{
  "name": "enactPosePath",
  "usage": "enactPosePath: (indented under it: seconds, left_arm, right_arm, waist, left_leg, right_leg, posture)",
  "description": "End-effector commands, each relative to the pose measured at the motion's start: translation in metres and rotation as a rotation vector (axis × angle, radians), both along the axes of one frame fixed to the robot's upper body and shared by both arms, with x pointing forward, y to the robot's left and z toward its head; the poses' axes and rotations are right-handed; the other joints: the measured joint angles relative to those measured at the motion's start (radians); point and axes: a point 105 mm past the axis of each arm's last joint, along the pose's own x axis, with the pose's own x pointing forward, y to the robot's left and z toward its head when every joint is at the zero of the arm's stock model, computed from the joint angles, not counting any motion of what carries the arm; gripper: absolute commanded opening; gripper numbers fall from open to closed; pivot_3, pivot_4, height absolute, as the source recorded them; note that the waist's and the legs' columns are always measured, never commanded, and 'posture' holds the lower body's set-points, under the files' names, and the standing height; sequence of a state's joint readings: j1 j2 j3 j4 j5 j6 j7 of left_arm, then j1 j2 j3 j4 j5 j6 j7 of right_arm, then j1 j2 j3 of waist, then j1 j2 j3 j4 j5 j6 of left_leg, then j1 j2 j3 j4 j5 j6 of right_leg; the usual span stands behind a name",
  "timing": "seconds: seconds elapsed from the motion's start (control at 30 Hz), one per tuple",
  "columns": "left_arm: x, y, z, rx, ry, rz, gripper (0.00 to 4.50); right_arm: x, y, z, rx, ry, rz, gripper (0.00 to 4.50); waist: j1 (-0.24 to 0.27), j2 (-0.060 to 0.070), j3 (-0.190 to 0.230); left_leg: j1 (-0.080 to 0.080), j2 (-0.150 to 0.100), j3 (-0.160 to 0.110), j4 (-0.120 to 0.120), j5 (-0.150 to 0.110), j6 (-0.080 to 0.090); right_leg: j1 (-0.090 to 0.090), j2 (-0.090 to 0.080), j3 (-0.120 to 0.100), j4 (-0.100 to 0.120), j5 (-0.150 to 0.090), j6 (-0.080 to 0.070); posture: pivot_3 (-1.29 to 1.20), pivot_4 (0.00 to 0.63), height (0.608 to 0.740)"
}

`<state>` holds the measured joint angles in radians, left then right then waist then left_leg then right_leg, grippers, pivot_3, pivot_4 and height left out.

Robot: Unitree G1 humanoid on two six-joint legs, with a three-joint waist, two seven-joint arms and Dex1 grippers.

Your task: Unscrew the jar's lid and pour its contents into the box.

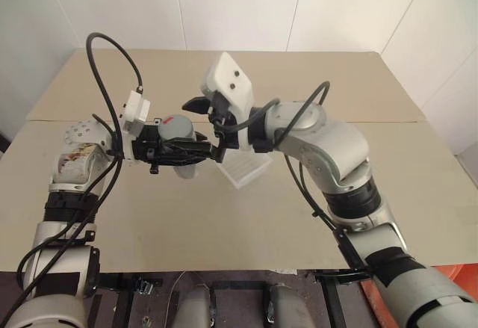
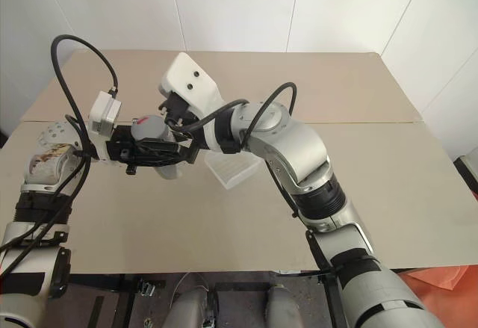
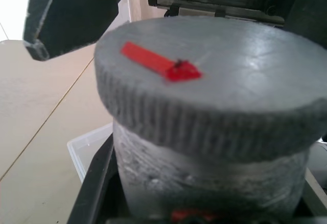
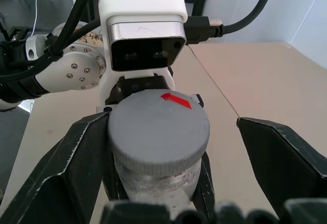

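Note:
My left gripper (image 1: 200,151) is shut on the jar (image 3: 204,183) and holds it upright above the table. The clear body shows a bit of red label low down. The grey lid (image 1: 177,126), with a red mark on top, sits on the jar. From the right, my right gripper (image 4: 168,122) reaches level over the lid and stands open. One finger (image 4: 66,168) lies close against the lid's side, while the other finger (image 4: 286,152) stands well clear of it. The box (image 1: 246,169), a translucent white tray, rests on the table just right of the jar.
The beige table (image 1: 336,81) is made of two tops with a seam running across, and white walls stand behind it. Black cables loop above both wrists. The table's near edge runs along the bottom of the head views.

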<state>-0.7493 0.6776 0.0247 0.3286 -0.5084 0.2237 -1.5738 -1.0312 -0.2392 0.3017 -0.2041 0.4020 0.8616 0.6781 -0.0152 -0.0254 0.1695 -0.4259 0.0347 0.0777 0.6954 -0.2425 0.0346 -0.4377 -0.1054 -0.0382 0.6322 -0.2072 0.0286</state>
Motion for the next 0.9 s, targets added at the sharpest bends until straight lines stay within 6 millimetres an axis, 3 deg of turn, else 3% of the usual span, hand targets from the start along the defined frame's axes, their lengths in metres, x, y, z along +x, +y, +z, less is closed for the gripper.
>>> enactPosePath:
  seconds: [0.03, 0.63, 0.73, 0.83, 0.9]
  left_arm:
    - [-0.003, 0.003, 0.015, 0.004, -0.053, -0.007, 1.95]
    - [-0.002, 0.001, 0.015, 0.009, -0.059, -0.011, 1.95]
    - [-0.003, 0.002, 0.014, 0.01, -0.06, -0.007, 1.95]
    - [-0.003, 0.003, 0.013, 0.012, -0.059, -0.004, 1.95]
    - [-0.003, 0.003, 0.012, 0.014, -0.058, -0.003, 1.95]
  right_arm:
    - [-0.007, -0.005, 0.015, 0.051, -0.055, 0.023, 4.48]
    - [-0.012, 0.01, 0.016, 0.059, -0.027, 0.078, 4.48]
    - [-0.011, 0.01, 0.018, 0.067, -0.021, 0.079, 3.93]
    - [-0.01, 0.009, 0.022, 0.091, -0.007, 0.075, 2.95]
    - [-0.009, 0.006, 0.027, 0.115, 0.001, 0.069, 2.77]
  waist:
    - [0.0, 0.0, 0.0]
    - [0.0, 0.0, 0.0]
    - [0.0, 0.0, 0.0]
    - [0.0, 0.0, 0.0]
    - [0.0, 0.0, 0.0]
  left_leg:
    - [0.0, 0.0, 0.0, 0.0, 0.0, 0.0]
    - [0.0, 0.0, 0.0, 0.0, 0.0, 0.0]
    - [0.0, 0.0, 0.0, 0.0, 0.0, 0.0]
    - [0.0, 0.0, 0.0, 0.0, 0.0, 0.0]
    - [0.0, 0.0, 0.0, 0.0, 0.0, 0.0]
  right_leg:
    - [0.0, 0.0, 0.0, 0.0, 0.0, 0.0]
    - [0.0, 0.0, 0.0, 0.0, 0.0, 0.0]
    - [0.0, 0.0, 0.0, 0.0, 0.0, 0.0]
    - [0.0, 0.0, 0.0, 0.0, 0.0, 0.0]
    - [0.0, 0.0, 0.0, 0.0, 0.0, 0.0]
  posture:
    - [0.0, 0.15, 0.74]
    - [0.0, 0.15, 0.74]
    - [0.0, 0.15, 0.74]
    - [0.0, 0.15, 0.74]
    - [0.0, 0.15, 0.74]
